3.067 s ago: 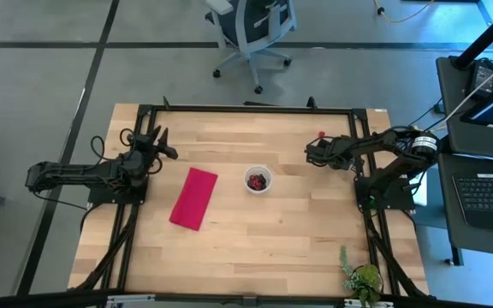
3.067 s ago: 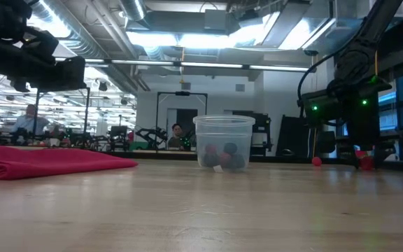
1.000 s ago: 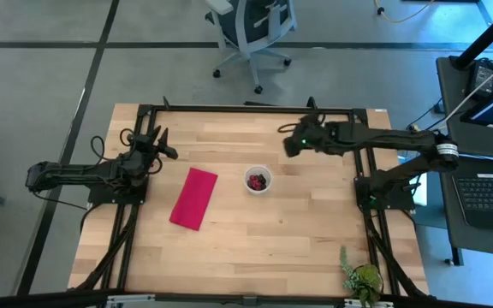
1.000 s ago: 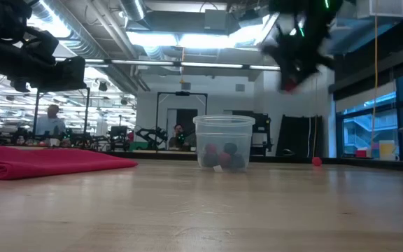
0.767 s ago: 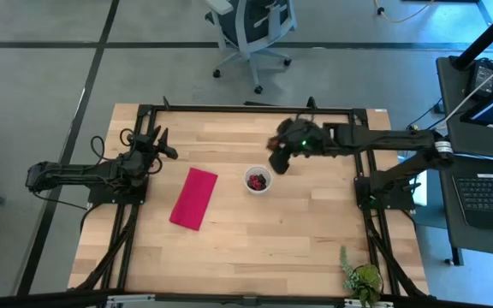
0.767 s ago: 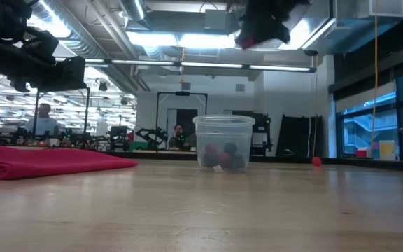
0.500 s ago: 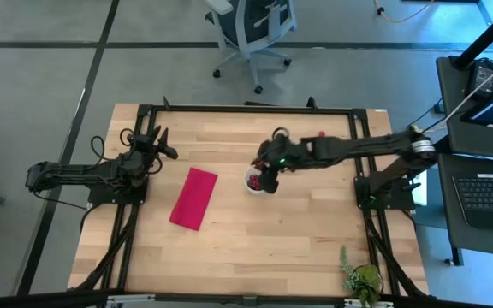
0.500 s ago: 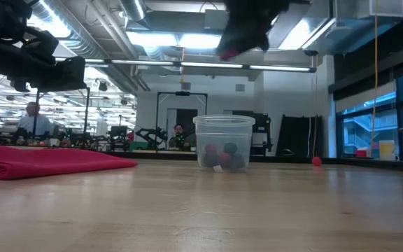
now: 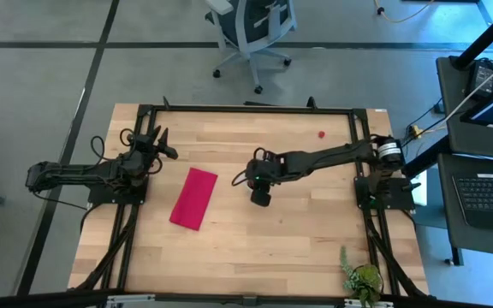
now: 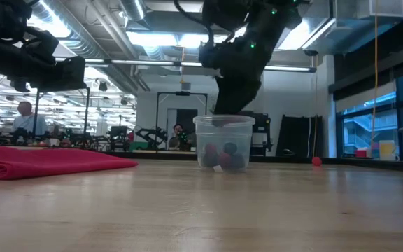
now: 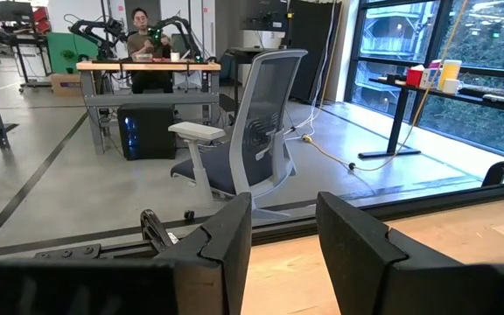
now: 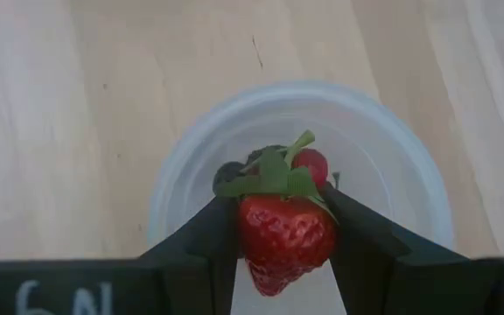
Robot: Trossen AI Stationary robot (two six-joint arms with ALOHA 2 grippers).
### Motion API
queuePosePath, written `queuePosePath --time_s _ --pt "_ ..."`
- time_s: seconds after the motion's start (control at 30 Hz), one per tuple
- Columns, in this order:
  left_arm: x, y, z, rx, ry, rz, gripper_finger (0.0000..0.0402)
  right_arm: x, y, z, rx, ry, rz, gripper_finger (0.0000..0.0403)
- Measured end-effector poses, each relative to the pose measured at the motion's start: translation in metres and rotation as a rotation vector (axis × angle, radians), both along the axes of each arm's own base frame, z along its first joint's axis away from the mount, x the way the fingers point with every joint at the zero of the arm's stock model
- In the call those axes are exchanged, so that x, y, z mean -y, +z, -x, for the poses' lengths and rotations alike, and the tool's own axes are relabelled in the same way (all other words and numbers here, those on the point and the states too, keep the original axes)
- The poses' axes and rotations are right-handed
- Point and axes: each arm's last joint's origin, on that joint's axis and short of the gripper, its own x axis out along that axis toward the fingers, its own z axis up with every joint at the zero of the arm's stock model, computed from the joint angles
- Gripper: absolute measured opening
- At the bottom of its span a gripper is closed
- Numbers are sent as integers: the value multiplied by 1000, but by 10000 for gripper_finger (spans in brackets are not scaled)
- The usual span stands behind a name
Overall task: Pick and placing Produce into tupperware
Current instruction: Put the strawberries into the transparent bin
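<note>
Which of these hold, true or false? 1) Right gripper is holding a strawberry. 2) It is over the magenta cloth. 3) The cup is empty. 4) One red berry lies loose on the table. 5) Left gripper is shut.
1) True: the right gripper is shut on a strawberry.
2) False: it hangs over the cup, apart from the magenta cloth.
3) False: the cup already has small fruits in it.
4) True: a red berry lies near the table's far edge.
5) False: the left gripper is open, parked at the table's left side.
</note>
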Motion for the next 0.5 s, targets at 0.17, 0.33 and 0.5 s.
queuePosePath --time_s 0.17,0.33,0.5 --pt "0 0 0 0 0 0 124 0 -7 -2 -19 0 2 151" --pt "0 0 0 0 0 0 124 3 -8 -2 -20 -12 2 171" --pt "0 0 0 0 0 0 124 3 -7 -3 -11 -27 -6 184"
